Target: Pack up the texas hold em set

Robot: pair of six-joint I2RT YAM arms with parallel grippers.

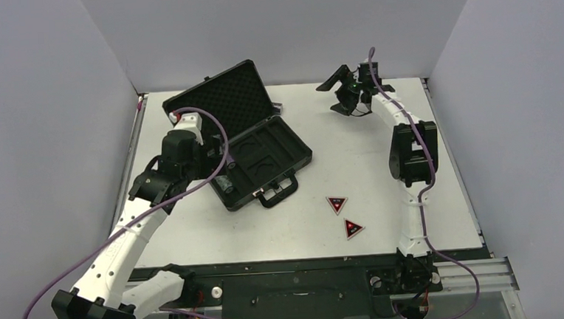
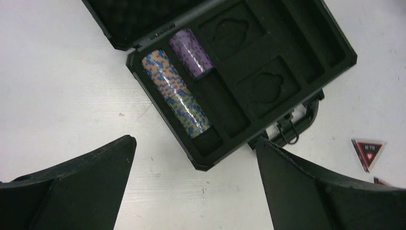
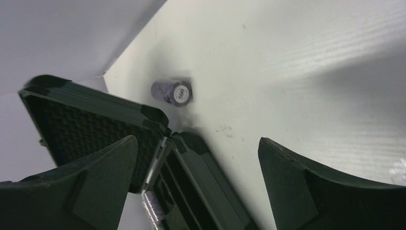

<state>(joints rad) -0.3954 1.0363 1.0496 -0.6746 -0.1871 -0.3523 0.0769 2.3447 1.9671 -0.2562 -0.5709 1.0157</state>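
Observation:
The black briefcase [image 1: 302, 157] lies open left of centre, its foam lid [image 1: 225, 95] standing up. In the left wrist view a blue-and-orange chip stack [image 2: 176, 93] and a purple one [image 2: 191, 51] lie in slots of the briefcase [image 2: 287, 48]. Another purple chip stack [image 3: 172, 92] lies on the table behind the case [image 3: 215, 187], also in the top view [image 1: 277, 106]. Two red-and-black triangular tokens [image 1: 336, 203] [image 1: 353, 228] rest in front. My left gripper [image 2: 193, 139] [image 1: 204, 171] hangs open over the case's near-left corner. My right gripper [image 3: 195, 140] [image 1: 338, 93] is open and empty near the back wall.
The briefcase handle [image 1: 277, 193] points toward the near edge, with latches beside it. Grey walls enclose the table on three sides; the back wall runs just behind the lid. One token [image 2: 367, 152] shows right of the handle in the left wrist view.

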